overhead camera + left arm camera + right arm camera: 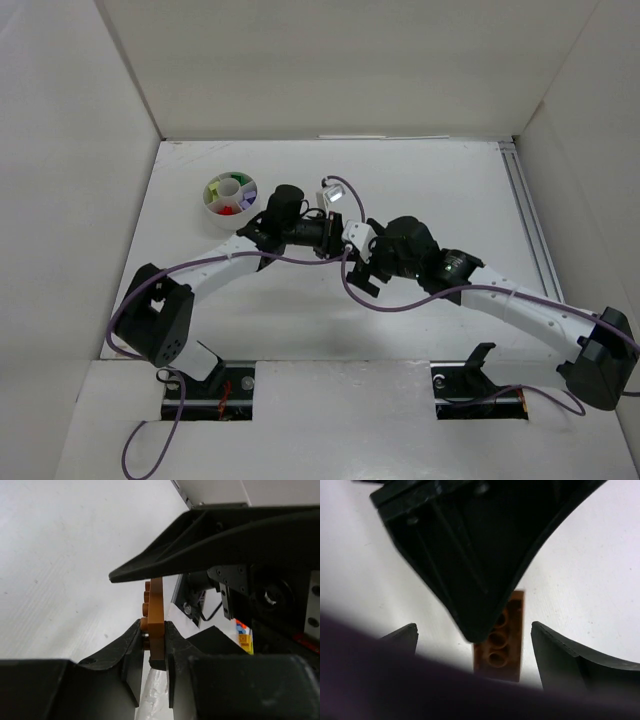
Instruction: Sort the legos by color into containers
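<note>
The left gripper is clenched on a brown brick, pinching only its lower end, so most of the plate stands free above the fingertips. The right gripper stands wide open, one finger on each side of the brick and touching nothing; in its own view the brick hangs between them, half hidden behind a left finger. All this is above the middle of the tabletop, where the two arms meet. The cup sits near the far-left corner, well apart from the brick, with green, red and purple pieces already showing in its compartments.

The risks come from the crowding and the short hold. The right fingers are near the brick, and if either arm pulls away at a slant, a finger could catch the free end and lever the brick out of the pinch. A grip this low may also let the plate pivot in transit. Over the cup, the narrow dividers leave little margin, and a tilted brick could drop into the wrong colour.
</note>
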